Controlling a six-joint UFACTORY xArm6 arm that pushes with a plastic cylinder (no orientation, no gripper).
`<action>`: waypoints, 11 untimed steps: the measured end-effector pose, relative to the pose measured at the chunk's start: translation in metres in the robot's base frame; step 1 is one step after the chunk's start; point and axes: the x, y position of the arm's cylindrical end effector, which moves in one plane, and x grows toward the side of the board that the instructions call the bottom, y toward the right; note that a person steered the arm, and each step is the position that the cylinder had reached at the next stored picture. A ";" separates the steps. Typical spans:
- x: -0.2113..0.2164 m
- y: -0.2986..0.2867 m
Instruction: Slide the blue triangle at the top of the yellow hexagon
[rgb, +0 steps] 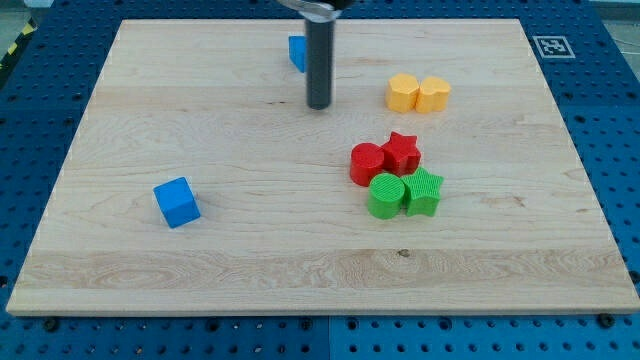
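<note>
You see a pale wood-grain board (200, 250); my tip (319, 105) stands upright just right of the partly hidden blue triangle (297, 52), near the view's top; the ribbed yellow hexagon (403, 93) lies well right; no gripper shows.

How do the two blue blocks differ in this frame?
The blue cube lies fully in view at the board's lower left, far from my tip; the other blue block sits near the view's top, partly hidden behind the rod, just up and left of my tip. The cube's shape is plain; the other block is a triangle. Both are the same blue and stand apart from the other blocks.
</note>
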 end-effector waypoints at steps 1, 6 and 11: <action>-0.038 -0.050; -0.118 -0.051; -0.087 0.024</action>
